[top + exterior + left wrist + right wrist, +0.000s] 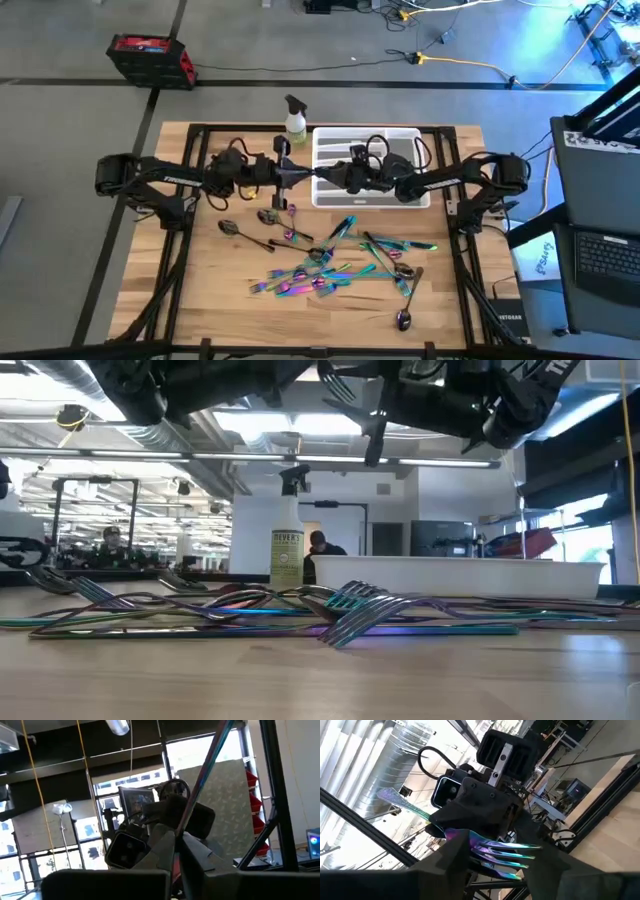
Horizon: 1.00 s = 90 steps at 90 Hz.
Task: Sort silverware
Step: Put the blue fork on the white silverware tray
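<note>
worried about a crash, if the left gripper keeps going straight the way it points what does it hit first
Most likely the right gripper: the left gripper points straight at it, nearly tip to tip over the tray; depth is unclear, and a fork sits between them.

The white compartmented plastic tray (368, 137) is sitting at the far middle of the light wooden table (200, 290), with the small spray bottle of yellowish liquid (296, 122) standing just to its left. The slim iridescent metal forks, spoons and knives (330, 265) are lying scattered nearer, across the table's middle.

Left gripper (290, 176) and right gripper (330, 178) meet tip-to-tip, raised mid-table.
</note>
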Each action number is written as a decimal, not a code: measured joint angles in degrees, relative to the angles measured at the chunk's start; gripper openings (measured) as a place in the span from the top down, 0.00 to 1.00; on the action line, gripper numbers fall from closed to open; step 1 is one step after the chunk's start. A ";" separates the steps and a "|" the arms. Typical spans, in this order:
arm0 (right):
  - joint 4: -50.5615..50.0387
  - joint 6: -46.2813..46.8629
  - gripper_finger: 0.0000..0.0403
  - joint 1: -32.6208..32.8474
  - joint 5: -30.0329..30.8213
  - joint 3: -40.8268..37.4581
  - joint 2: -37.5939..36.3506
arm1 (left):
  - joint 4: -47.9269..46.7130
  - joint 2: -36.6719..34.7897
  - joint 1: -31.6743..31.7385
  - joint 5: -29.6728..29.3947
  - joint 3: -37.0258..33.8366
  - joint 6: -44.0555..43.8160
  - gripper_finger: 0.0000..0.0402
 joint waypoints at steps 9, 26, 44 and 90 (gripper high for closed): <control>-0.15 0.00 0.64 0.00 0.00 0.00 0.00 | -0.02 0.00 0.00 0.00 0.02 -0.02 1.00; -0.28 -0.15 0.71 0.00 0.00 0.00 0.00 | 0.02 0.00 0.00 0.00 0.02 0.49 1.00; -0.19 1.01 0.86 0.00 1.21 0.00 -0.04 | -0.83 -0.13 0.02 0.00 0.02 1.25 1.00; 5.42 1.14 1.00 0.00 3.76 -0.07 0.02 | -2.23 -0.26 0.02 -0.67 0.17 3.00 1.00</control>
